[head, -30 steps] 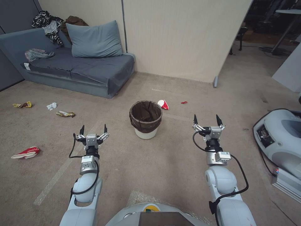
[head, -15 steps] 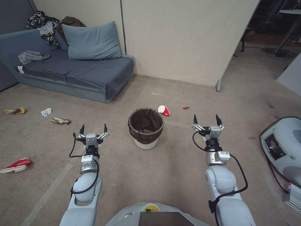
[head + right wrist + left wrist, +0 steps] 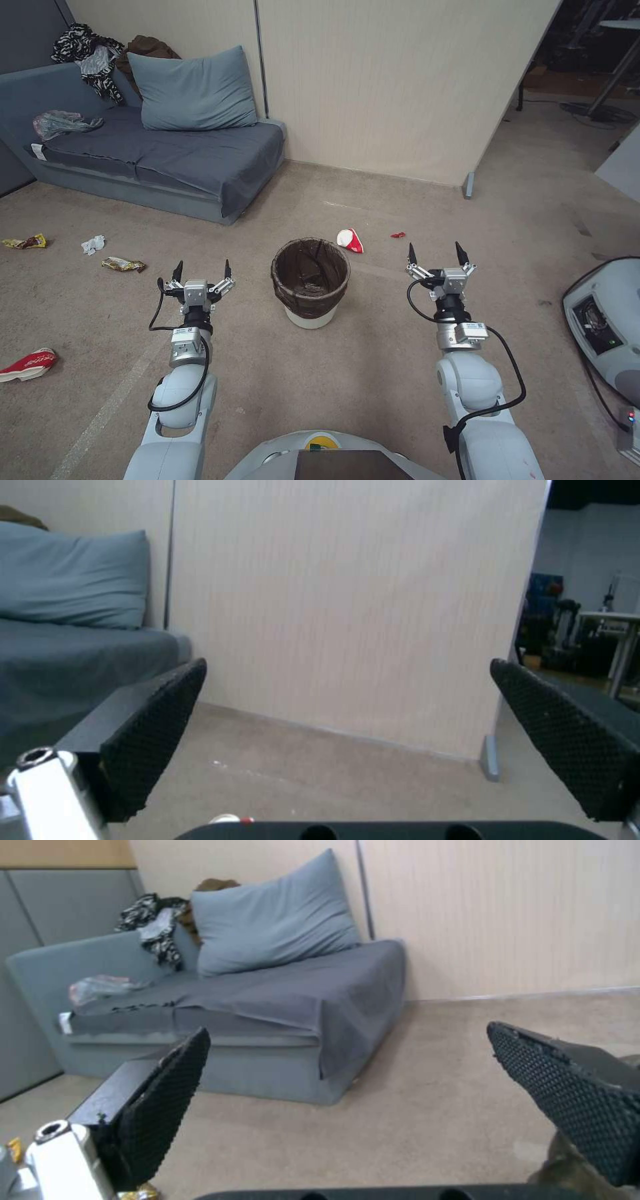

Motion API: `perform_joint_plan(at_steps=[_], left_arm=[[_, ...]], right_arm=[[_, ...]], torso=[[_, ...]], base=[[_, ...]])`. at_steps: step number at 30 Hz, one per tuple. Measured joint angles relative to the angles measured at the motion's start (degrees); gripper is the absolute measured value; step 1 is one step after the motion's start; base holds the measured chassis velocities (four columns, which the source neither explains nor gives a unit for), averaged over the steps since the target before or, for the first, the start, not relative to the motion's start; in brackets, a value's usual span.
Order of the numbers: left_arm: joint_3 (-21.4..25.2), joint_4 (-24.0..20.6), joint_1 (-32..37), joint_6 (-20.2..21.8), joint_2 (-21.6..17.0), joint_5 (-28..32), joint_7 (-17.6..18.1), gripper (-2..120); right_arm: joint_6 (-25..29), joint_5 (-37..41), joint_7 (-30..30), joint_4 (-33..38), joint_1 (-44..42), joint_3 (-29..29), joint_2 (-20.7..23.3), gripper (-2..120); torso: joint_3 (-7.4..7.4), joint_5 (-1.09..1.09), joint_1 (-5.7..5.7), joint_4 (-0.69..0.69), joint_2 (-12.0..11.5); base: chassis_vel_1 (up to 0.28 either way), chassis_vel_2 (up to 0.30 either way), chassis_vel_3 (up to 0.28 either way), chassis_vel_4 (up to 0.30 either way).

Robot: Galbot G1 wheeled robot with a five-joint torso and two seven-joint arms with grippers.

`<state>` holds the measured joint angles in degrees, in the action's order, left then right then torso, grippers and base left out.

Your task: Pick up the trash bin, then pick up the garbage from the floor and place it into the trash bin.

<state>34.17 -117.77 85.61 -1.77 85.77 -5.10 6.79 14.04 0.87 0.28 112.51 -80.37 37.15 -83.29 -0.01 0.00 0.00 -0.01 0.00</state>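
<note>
The left pincer hangs above the carpet to the left of the trash bin, with its two fingers spread wide and nothing between them. The right pincer hangs on the other side of the bin, a little farther forward, and it is also wide open and empty. In both wrist views the black ribbed pads stand far apart.

The trash bin stands upright on the floor between the two arms, apart from both. It is a white bucket, and a dark brown bag is folded over its rim.

The garbage lies scattered on the carpet. A red-and-white crushed cup is just behind the bin on its right side, and a small red scrap lies farther right. On the left there is a wrapper, a white crumpled tissue and a yellow wrapper near the edge. Another flattened red-and-white cup lies far left, beside the left arm.

A grey sofa with a blue pillow stands against the beige wall behind.
</note>
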Motion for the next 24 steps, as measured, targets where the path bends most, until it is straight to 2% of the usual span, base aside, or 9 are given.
perform_joint_plan(at_steps=[5,9,11,15,16,17,19,22,24], left_arm=[[0.6,-1.6,-0.5,1.8,-1.0,1.5,-5.7,100],[0.4,-2.6,-0.9,3.8,-1.6,2.1,-8.3,100],[-0.1,-3.5,-1.4,6.4,-2.2,3.3,-12.4,100],[-0.6,-3.7,-1.7,7.8,-2.5,4.0,-16.3,100],[-0.7,-3.7,-1.8,8.3,-2.6,4.1,-20.1,100],[-0.7,-3.7,-1.8,8.3,-2.6,4.1,-20.1,100],[-1.4,-2.8,-2.1,8.8,-2.9,4.6,-25.2,100],[-2.9,-1.9,-2.9,10.5,-3.3,5.2,-26.4,100],[-3.6,-1.7,-3.1,11.5,-3.4,5.4,-25.9,100]], right_arm=[[0.0,-0.1,-0.1,0.0,-0.1,0.0,0.1,100],[0.0,-0.1,-0.2,0.0,-0.2,0.1,0.1,100],[0.0,-0.1,-0.4,0.0,-0.3,0.1,0.2,100],[0.0,0.0,-0.5,0.0,-0.4,0.1,0.3,100],[0.0,0.0,-0.6,0.1,-0.5,0.1,0.5,100],[0.0,0.0,-0.6,0.1,-0.5,0.1,0.5,100],[0.0,0.0,-0.7,0.3,-0.6,0.2,0.6,100],[0.0,0.1,-0.9,0.3,-0.7,0.0,0.7,100],[0.0,0.1,-0.9,0.2,-0.6,-0.2,0.8,100]], torso=[[0.0,0.0,0.0,0.01,0.0],[0.0,0.0,0.0,0.01,0.0],[0.0,0.0,0.0,0.01,0.0],[0.0,0.0,0.0,0.0,0.0],[0.01,0.0,0.0,0.01,0.0],[0.01,0.0,0.0,0.01,0.0],[0.0,0.0,0.0,0.02,0.0],[0.0,0.01,0.0,0.0,0.0],[0.01,-0.01,0.0,-0.01,0.0]], base=[[0.0,0.0,0.0,0.0],[0.0,0.0,0.0,0.0],[0.0,0.0,0.0,0.0],[0.0,0.0,0.0,0.0],[0.0,0.0,0.0,0.0],[0.0,0.0,0.0,0.0],[0.0,0.0,0.0,0.0],[0.0,0.0,0.0,0.0],[0.0,0.0,0.0,0.0]])
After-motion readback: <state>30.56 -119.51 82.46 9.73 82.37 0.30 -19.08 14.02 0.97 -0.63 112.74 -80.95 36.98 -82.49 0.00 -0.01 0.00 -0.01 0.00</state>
